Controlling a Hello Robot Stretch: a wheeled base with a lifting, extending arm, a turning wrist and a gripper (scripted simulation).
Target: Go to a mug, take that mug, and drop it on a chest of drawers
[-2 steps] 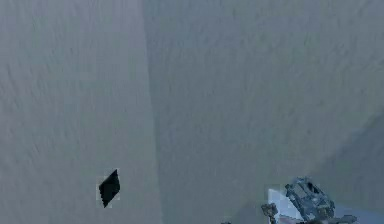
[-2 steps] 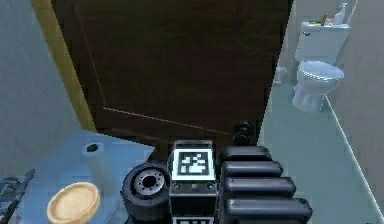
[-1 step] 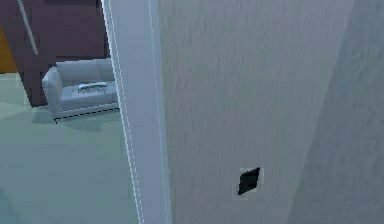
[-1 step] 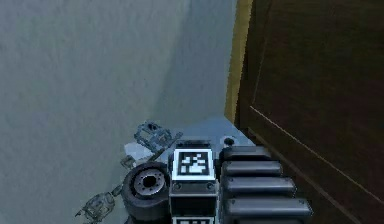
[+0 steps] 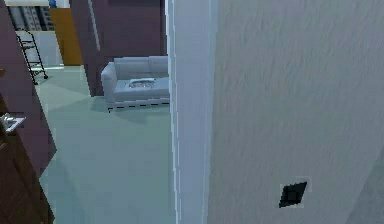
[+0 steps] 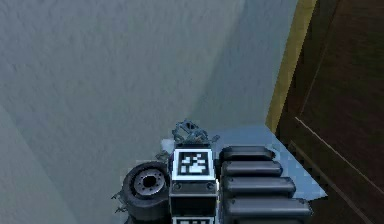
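Note:
In the arm side view my arm (image 6: pixel 250 185) lies drawn in at the bottom edge, with a white marked square (image 6: pixel 196 166) at its end. The gripper (image 6: pixel 190 132) shows as a dark body with a round part (image 6: pixel 150 186) and a small grey tangle at its far end, close to a grey wall (image 6: pixel 120 70). I cannot tell whether it holds anything. In the forward view a light grey sofa (image 5: pixel 135 82) stands across the room with a small pale thing on its seat.
A white door frame (image 5: pixel 188 110) and a grey wall (image 5: pixel 300 90) with a black socket (image 5: pixel 293 193) stand close ahead. A dark door with a handle (image 5: pixel 10 122) is at the left. A dark brown door (image 6: pixel 340 100) stands beside the arm. Pale floor (image 5: pixel 110 150) leads to the sofa.

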